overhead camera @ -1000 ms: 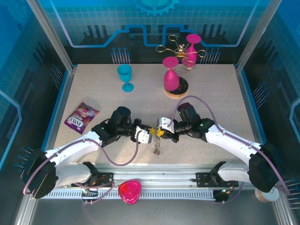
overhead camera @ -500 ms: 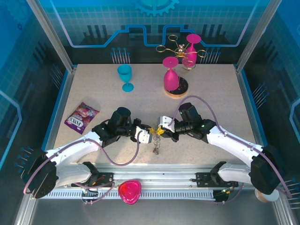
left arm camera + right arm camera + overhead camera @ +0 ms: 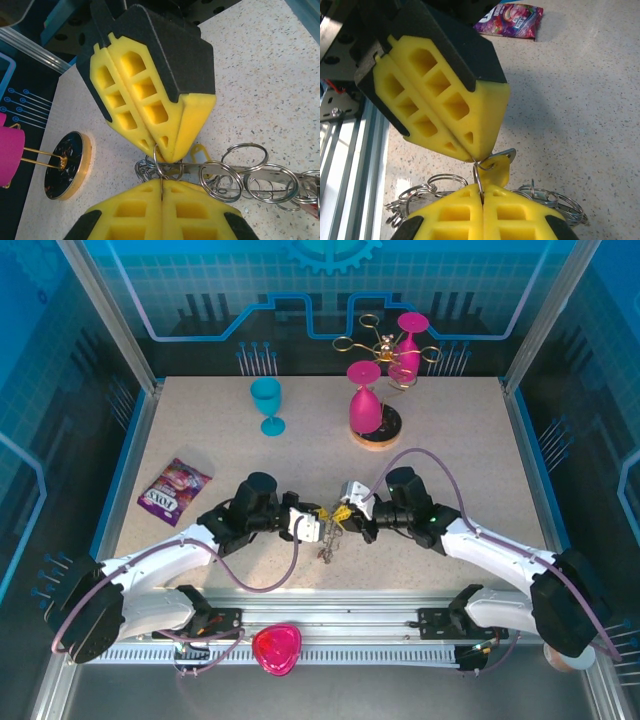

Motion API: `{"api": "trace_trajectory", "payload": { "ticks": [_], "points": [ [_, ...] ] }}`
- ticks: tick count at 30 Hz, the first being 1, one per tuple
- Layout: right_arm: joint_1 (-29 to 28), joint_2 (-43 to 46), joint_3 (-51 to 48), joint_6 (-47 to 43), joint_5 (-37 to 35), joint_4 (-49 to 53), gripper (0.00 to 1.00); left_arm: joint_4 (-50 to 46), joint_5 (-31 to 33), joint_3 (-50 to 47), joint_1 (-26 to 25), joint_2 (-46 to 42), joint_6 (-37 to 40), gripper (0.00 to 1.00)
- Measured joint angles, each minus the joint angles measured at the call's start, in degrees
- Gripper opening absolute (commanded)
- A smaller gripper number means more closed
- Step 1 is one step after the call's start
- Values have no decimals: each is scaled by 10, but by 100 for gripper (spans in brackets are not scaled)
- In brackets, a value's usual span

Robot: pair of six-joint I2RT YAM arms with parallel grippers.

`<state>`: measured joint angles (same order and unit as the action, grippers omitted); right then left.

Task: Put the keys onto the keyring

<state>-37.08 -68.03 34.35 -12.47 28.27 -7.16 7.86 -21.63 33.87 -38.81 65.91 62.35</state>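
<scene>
The keyring, a flat grey strip fringed with silvery wire loops, hangs between my two grippers just above the table. The left gripper is shut on one small wire loop at the keyring's end. From the opposite side, the right gripper is shut on that same loop. A yellow-headed key dangles at the loop, between the two sets of yellow pads. I cannot pick out the other keys among the loops.
A teal goblet stands at the back left. A pink goblet hangs inverted above a round disc. A gold wire stand holds another pink goblet. There is a candy bag at the left and a pink heart on the near rail.
The right gripper has turned slightly and the hanging keyring has swung a little left. Both grippers stay shut.
</scene>
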Motion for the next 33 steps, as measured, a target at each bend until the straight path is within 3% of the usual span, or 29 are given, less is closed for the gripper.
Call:
{"api": "trace_trajectory", "payload": {
  "ticks": [10,33],
  "points": [
    [2,10,-16,67,-18,-52,0,35,14,-13,0,0,-14,0],
    [-3,4,-29,136,-83,-116,0,118,48,-30,1,16,-130,0]
  ]
}}
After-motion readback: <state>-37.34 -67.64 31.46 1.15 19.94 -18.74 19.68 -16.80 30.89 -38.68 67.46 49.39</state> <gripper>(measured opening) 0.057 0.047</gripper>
